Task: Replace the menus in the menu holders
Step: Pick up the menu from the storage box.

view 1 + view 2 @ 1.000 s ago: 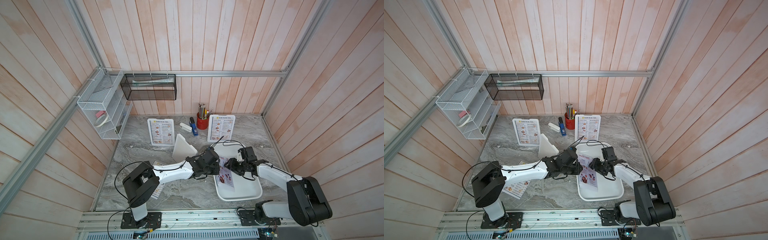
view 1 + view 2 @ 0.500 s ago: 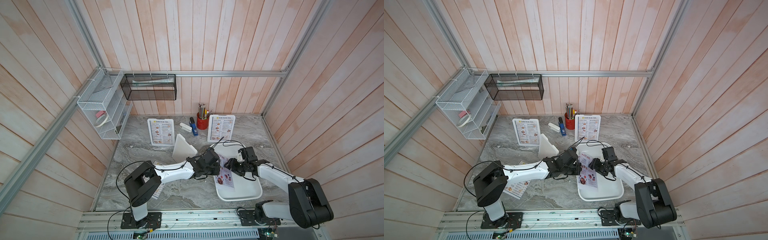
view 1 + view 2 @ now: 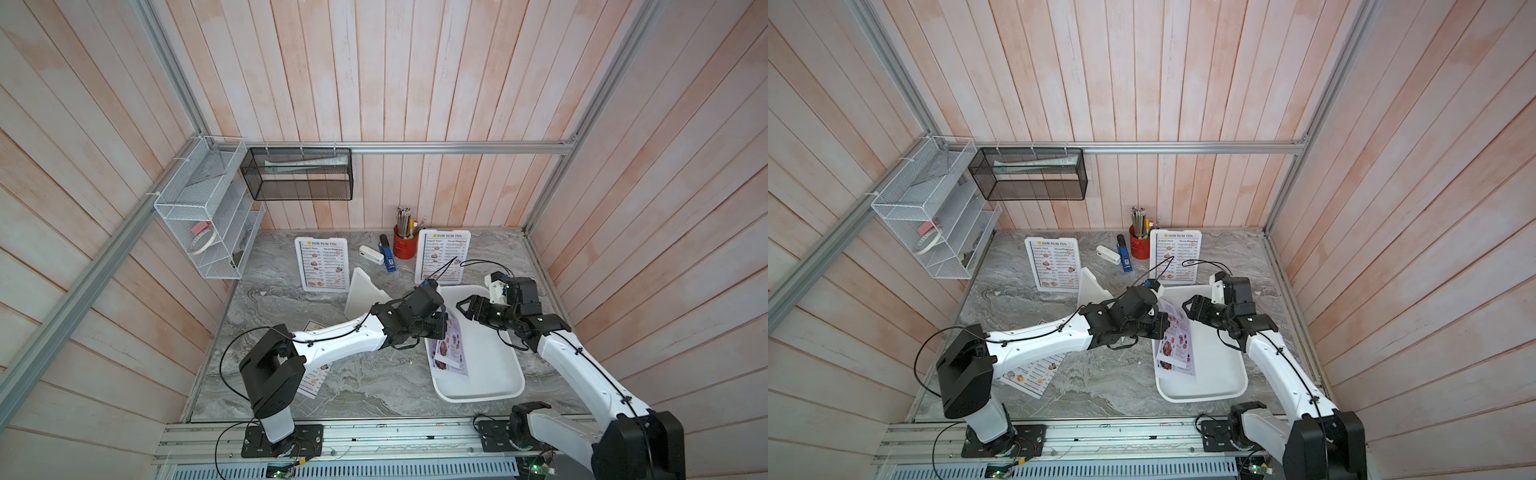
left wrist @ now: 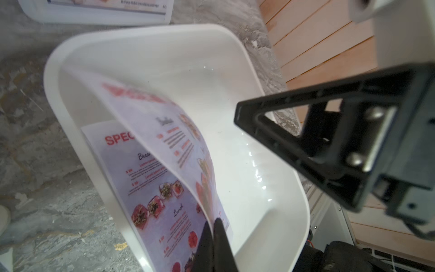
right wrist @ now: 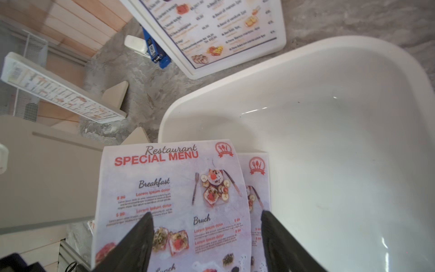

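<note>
Over tray (image 4: 164,30) | left end effector (image 4: 214,220) pinches SPECIAL MENU (image 4: 164,122) | right end effector (image 5: 206,213) agape | in tray beneath: second sheet (image 4: 146,183)

"SPECIAL MENU" sheet (image 5: 174,188), "DIM SUM INN" menu (image 3: 322,266)

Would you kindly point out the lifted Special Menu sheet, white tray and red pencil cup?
lifted Special Menu sheet (image 5: 174,188): right wrist view, printed face.
white tray (image 3: 490,365): a top view, bare floor.
red pencil cup (image 3: 404,249): a top view, side wall.
</note>
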